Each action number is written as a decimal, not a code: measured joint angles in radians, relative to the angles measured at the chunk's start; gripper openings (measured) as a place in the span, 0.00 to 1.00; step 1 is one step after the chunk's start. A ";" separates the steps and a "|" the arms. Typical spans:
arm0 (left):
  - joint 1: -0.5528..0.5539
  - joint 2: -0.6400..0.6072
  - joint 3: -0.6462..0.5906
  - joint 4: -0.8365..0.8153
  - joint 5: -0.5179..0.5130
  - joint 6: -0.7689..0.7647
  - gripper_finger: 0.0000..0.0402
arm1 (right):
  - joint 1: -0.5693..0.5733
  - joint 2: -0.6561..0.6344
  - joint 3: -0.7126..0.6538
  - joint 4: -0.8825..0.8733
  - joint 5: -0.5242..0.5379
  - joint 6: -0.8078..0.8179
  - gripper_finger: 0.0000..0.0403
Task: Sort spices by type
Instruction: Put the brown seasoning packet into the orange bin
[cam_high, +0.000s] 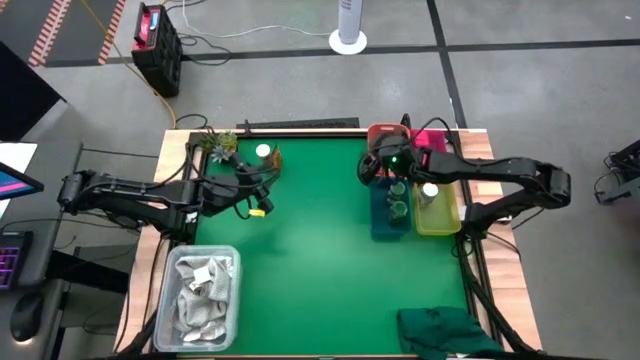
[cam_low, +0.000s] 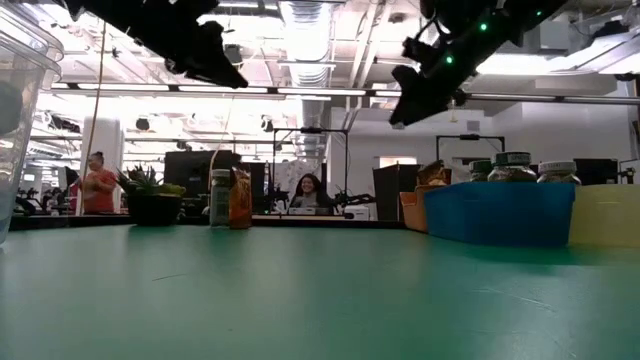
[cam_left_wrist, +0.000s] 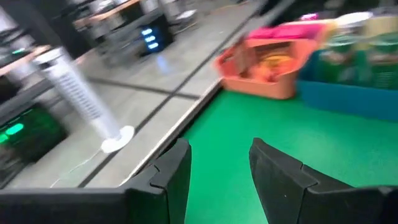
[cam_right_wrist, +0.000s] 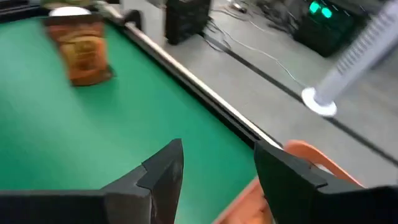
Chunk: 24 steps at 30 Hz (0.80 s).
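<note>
Near edge: we see a clear tub of white rags (cam_high: 203, 292) at the left corner of the green tabletop (cam_high: 320, 250), and a dark green cloth (cam_high: 447, 331) at the right corner.
Left hand: we find the left hand (cam_high: 258, 196) above the tabletop's left half, its fingers (cam_left_wrist: 173, 174) parted with nothing between them.
Blue bin: the blue bin (cam_high: 388, 212) on the right side holds green-lidded jars (cam_low: 512, 166); we count at least two from above.
Yellow bin: touching the blue one on its outer side, the yellow bin (cam_high: 437, 210) carries a white-capped jar (cam_high: 429, 191).
Right hand: we see the right hand (cam_high: 368, 168) over the inner edge of the orange bin, fingers (cam_right_wrist: 163, 169) spread and empty.
Far right: an orange bin (cam_left_wrist: 261, 65) and a pink-red box (cam_high: 433, 139) sit past the blue and yellow bins.
Far left: the orange-brown pouch (cam_right_wrist: 84, 51) stands beside a white-capped jar (cam_low: 220, 197), near the small plant (cam_high: 221, 146).
</note>
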 joint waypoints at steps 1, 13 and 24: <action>0.006 0.000 0.003 -0.014 -0.030 -0.015 0.38 | 0.016 0.002 0.000 0.010 -0.005 -0.012 0.56; 0.338 0.129 0.236 -0.298 0.172 -0.180 0.38 | 0.123 0.008 -0.001 0.144 -0.116 -0.083 0.56; 0.430 0.358 0.264 -0.290 0.177 -0.277 0.49 | 0.201 0.027 -0.073 0.235 -0.112 -0.061 0.56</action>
